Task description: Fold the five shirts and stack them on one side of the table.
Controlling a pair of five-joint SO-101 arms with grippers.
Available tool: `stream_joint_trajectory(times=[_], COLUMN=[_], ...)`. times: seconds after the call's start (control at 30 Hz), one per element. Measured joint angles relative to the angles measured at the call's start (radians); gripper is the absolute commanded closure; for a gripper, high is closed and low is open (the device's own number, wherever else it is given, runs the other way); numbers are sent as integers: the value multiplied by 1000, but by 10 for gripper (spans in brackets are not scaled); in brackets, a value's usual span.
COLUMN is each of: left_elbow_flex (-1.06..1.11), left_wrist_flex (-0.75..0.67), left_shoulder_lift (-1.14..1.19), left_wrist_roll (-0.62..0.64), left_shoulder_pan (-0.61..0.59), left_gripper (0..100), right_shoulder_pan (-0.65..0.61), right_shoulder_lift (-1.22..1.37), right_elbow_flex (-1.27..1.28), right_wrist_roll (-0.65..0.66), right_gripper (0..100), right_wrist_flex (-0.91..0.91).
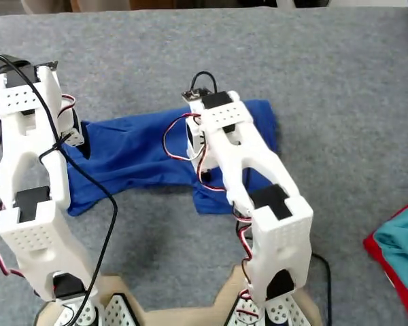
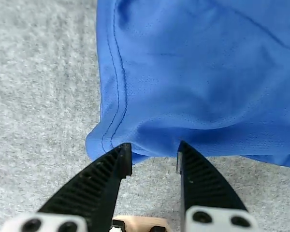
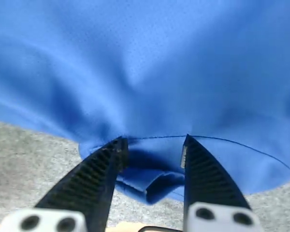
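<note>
Stretching bare in large part, the grey surface is carrying a crumpled blue shirt centrally.
Folded shirts are sitting at its right edge; left fingers are gaping at the hem, right fingers around a bunched fold.

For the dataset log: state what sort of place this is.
Likely a robot lab bench: the left arm and right arm stand at a grey fabric-topped table, with a blue shirt under them.
</note>
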Motion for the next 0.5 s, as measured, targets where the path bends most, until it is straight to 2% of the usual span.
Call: stream_joint_trajectory(times=[0.1,0.3,0.37,0.5], left_elbow_flex=[0,0,0,0], left_wrist_flex=[0,0,0,0], left_shoulder_lift=[0,0,0,0], left_wrist_roll=[0,0,0,-43], left_shoulder_pan=[0,0,0,0], left_gripper=[836,836,836,836], right_shoulder_pan=[0,0,0,0], right_shoulder_lift=[15,15,15,15], right_elbow_flex=[0,0,0,0], right_wrist_roll=[0,0,0,0], right_gripper=[894,905,943,982], right_wrist_flex=[0,0,0,11])
